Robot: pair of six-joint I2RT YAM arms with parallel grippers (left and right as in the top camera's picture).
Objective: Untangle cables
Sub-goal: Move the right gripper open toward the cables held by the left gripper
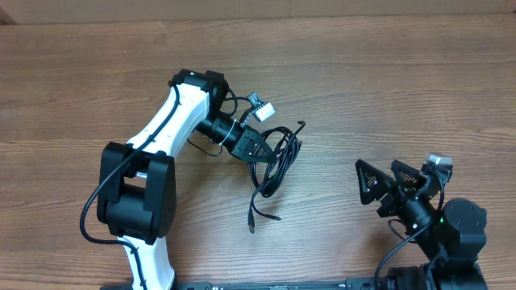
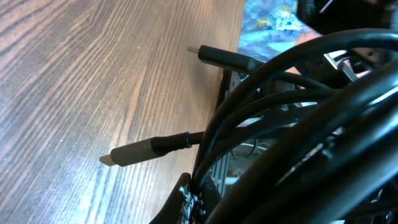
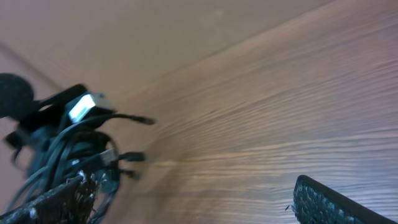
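Note:
The cables [image 1: 276,163] are a tangle of thin black cords at the table's middle, with plug ends trailing toward the near edge [image 1: 251,221]. My left gripper [image 1: 256,146] is shut on the bundle's left side. In the left wrist view the cables [image 2: 298,124] fill the right half, pinched at the fingertips [image 2: 185,198], and two plugs [image 2: 134,152] stick out over the wood. My right gripper [image 1: 387,181] stands open to the right, apart from the tangle. The right wrist view shows its fingers [image 3: 333,205] wide with bare wood between, and the cables [image 3: 62,152] far off to the left.
The wooden table [image 1: 387,80] stretches around the tangle. The left arm's white links [image 1: 161,129] lie left of the cables. The right arm's black base [image 1: 451,234] sits at the near right corner.

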